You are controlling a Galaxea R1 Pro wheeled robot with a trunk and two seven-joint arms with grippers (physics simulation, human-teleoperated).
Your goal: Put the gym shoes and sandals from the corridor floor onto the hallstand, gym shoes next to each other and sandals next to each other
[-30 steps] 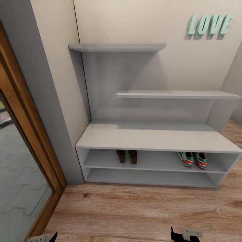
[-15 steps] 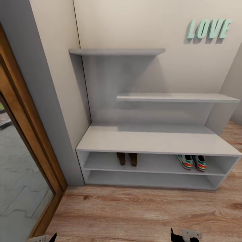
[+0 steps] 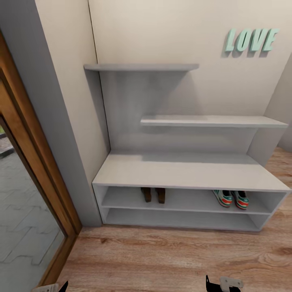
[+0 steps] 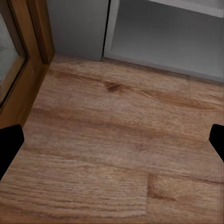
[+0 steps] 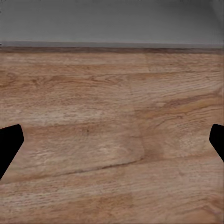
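4 mint letters (image 3: 251, 39) spell "LOVE" (above hallstand (image 3: 186, 170)).

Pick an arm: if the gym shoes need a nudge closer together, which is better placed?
Right, tentatively. The gym shoes sit at the right end of the hallstand, ahead of the right gripper. The left gripper is opposite, nearer the sandals. Both are empty.
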